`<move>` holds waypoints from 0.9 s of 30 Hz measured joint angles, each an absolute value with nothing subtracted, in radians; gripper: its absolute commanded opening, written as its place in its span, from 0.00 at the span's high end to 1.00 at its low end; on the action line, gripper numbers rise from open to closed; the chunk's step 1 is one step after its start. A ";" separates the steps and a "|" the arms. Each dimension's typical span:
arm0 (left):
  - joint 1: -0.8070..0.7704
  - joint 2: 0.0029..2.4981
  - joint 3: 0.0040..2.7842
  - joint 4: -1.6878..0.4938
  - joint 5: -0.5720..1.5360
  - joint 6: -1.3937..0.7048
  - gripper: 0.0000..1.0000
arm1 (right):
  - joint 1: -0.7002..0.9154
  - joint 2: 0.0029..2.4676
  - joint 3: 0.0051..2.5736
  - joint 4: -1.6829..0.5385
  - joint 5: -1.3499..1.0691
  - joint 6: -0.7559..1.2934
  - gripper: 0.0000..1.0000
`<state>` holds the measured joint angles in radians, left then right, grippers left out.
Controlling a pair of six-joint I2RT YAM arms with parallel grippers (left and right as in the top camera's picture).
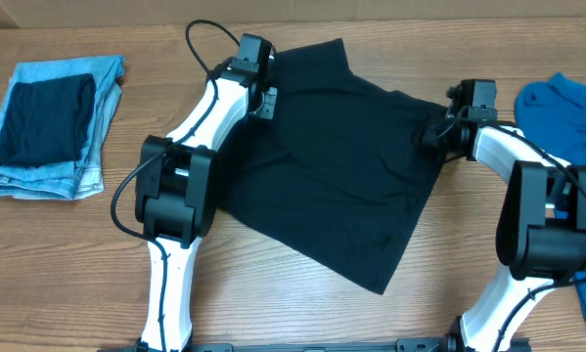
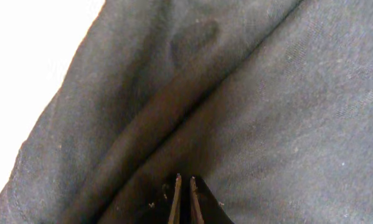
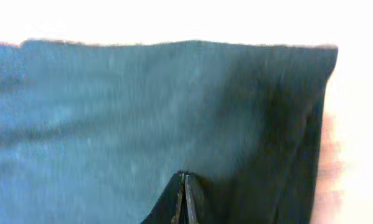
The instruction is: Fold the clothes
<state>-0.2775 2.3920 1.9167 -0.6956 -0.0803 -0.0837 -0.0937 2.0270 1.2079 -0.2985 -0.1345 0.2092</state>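
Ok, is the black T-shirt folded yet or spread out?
Spread out: the black T-shirt lies as one broad, skewed sheet on the table, no compact fold. Whether it is already doubled once, cannot tell.

Looks like a robotics lab, going by the left arm (image 1: 175,186) and right arm (image 1: 532,220) mounted at a wood-grain tabletop (image 1: 67,264) strewn with shirt (image 1: 341,166), jeans (image 1: 105,108), blue garment (image 1: 566,108).
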 measured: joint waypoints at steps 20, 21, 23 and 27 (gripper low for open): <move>-0.268 2.392 2.065 -0.862 -0.083 -0.154 0.80 | -0.093 2.160 1.366 -0.148 -0.224 0.185 0.96; -0.268 2.388 2.098 -0.869 -0.083 -0.154 0.80 | -0.092 2.167 1.439 -0.252 -0.236 0.184 0.96; -0.268 2.367 2.148 -0.879 -0.083 -0.155 0.79 | -0.091 2.170 1.579 -0.458 -0.248 0.182 0.96; -0.268 2.318 2.179 -0.910 -0.083 -0.155 0.79 | -0.089 2.164 1.807 -0.871 -0.261 0.182 0.96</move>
